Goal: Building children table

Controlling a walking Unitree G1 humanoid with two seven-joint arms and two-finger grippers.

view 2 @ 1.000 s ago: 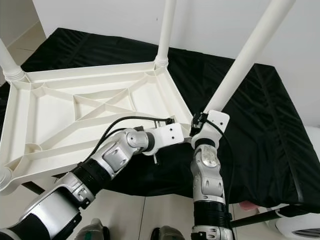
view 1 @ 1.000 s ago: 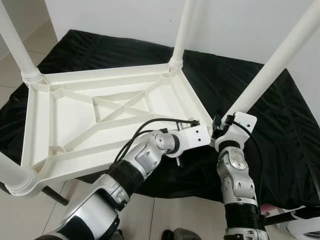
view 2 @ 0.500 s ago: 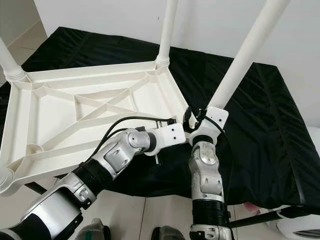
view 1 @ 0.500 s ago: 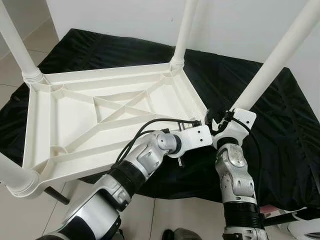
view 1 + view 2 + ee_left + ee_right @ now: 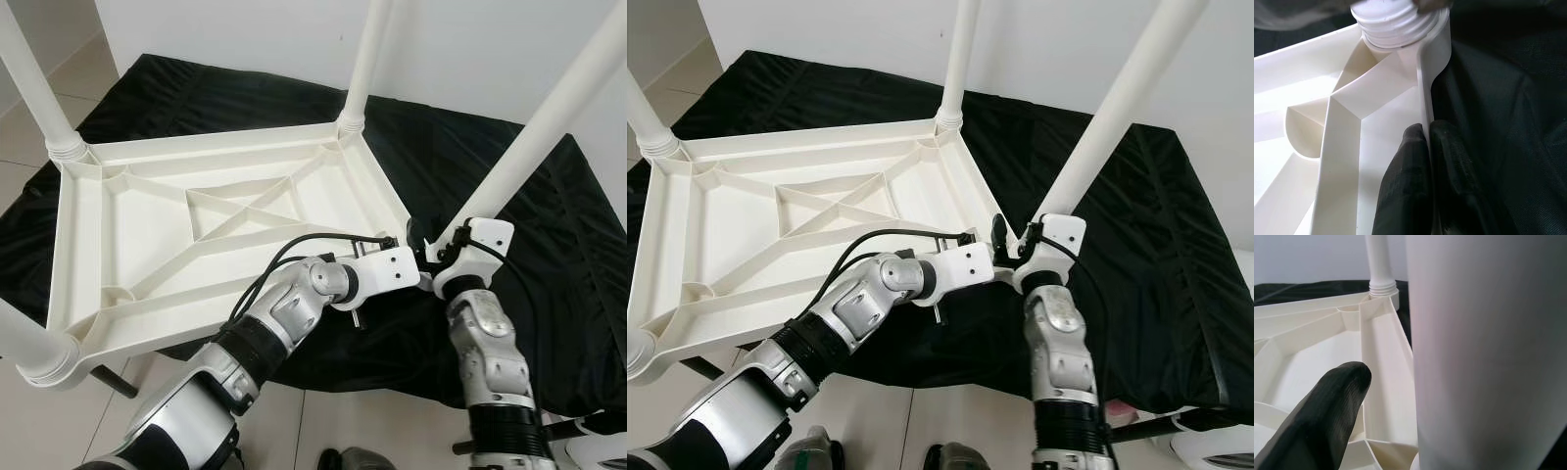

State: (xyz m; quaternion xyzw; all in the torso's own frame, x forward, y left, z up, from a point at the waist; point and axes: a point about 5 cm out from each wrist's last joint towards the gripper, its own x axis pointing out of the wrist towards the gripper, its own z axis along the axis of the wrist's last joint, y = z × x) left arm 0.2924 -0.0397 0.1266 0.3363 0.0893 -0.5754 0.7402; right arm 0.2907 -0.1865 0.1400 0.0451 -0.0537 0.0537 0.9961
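I have the table upside down on a black cloth, centre-left of the frame, with legs rising from its corners. The left gripper pinches the frame rim just below the near-right corner socket, one finger on each side of the wall. The right gripper is at the base of the leg in that corner; one finger lies beside the leg, and I cannot tell whether the grip is closed.

Risk: if the leg is not seated squarely, turning it could cross the thread or tip the frame, since the thin rim offers little hold. The two wrists are almost touching, so clearance is tight.
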